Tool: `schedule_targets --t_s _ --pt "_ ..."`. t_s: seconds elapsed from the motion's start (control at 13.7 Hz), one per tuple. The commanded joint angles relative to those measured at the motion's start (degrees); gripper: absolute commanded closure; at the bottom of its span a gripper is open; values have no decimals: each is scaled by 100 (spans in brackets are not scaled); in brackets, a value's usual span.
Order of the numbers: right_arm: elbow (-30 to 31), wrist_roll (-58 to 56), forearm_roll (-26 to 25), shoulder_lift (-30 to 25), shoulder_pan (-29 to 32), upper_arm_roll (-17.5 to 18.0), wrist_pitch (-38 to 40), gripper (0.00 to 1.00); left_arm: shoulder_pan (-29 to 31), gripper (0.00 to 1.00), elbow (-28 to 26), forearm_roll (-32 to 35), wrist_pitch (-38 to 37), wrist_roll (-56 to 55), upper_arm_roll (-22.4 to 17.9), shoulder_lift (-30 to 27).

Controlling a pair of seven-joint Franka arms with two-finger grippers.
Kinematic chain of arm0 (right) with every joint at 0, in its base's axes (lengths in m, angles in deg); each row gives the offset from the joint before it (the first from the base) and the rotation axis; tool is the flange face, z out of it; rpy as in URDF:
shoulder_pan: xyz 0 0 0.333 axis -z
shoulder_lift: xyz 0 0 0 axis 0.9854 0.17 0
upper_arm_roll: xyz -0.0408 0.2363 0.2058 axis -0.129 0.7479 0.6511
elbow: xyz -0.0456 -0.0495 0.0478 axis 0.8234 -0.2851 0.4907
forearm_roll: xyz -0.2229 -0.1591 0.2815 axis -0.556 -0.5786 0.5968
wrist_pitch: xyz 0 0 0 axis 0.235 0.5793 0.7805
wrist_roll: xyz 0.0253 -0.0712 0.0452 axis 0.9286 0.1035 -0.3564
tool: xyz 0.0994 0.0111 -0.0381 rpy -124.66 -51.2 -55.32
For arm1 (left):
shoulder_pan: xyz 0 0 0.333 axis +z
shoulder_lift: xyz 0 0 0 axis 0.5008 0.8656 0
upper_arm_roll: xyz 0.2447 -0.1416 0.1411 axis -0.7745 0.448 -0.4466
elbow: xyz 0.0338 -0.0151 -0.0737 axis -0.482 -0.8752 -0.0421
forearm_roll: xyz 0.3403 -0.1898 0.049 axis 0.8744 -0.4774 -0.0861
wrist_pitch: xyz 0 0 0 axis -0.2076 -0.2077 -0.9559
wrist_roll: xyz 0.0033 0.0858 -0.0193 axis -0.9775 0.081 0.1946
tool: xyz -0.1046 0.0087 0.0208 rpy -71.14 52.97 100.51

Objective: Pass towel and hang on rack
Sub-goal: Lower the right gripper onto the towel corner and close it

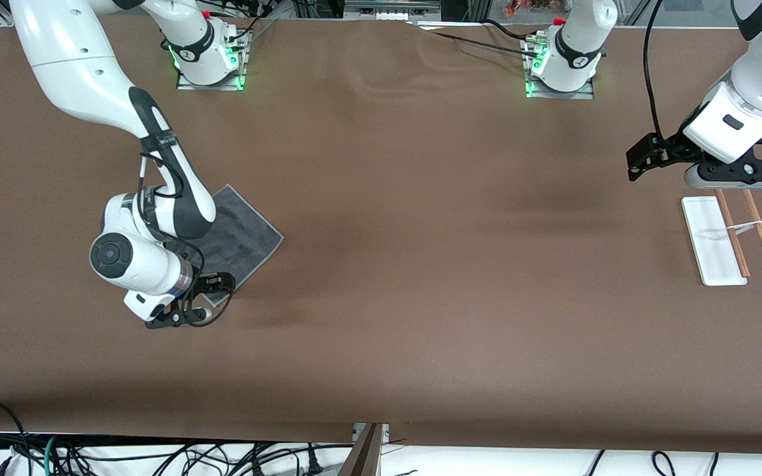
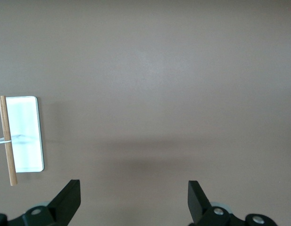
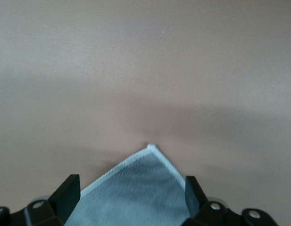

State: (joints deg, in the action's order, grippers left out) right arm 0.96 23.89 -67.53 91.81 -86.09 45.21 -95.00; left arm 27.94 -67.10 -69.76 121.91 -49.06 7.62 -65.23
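one towel [image 1: 242,235], one rack [image 1: 728,238], two hands apart.

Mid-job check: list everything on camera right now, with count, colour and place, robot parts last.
Square fuzzy cloth towel: one, dark grey with pale hem, flat on the table at the right arm's end.
Rack of two thin wooden rods over a flat rectangular base: one, brown rods, white base, at the left arm's end.
Table: one, brown.
Right hand: one, black fingers open, low over the towel's corner nearest the front camera.
Left hand: one, black fingers open, waiting above the table beside the rack.
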Motion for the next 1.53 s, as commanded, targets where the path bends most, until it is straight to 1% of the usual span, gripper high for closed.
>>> schedule_targets --t_s 0.0,0.07,0.29,0.44,0.58,0.66,0.95,1.09,1.17,1.38,1.46 --pt "-113 69 -257 186 -9 8 -313 3 35 0 24 -22 -85 94 9 -44" --pt "-114 34 -336 221 -1 8 -392 5 35 0 33 -22 -85 94 9 -44" --pt "-96 25 -460 397 43 -10 -665 7 35 0 24 -22 -85 94 9 -44" --pt "-61 33 -460 397 35 -10 -665 15 35 0 24 -22 -94 94 9 -44" --pt "-35 33 -460 397 34 -10 -666 30 35 0 24 -22 -94 94 9 -44" --pt "-17 33 -460 406 34 -10 -666 40 35 0 24 -22 -94 94 9 -44" --pt "1 33 -451 397 43 -10 -666 82 35 0 24 -22 -94 94 9 -44" --pt "1 33 -451 397 43 -10 -657 97 35 0 25 -22 -94 94 9 -44" --pt "1 42 -442 397 43 -10 -648 100 35 0 24 -22 -94 94 9 -44" --pt "-8 42 -407 362 34 -1 -622 100 35 0 24 -22 -94 94 9 -44" --pt "-52 60 -398 327 8 16 -439 100 35 0 33 -22 -94 94 9 -44"
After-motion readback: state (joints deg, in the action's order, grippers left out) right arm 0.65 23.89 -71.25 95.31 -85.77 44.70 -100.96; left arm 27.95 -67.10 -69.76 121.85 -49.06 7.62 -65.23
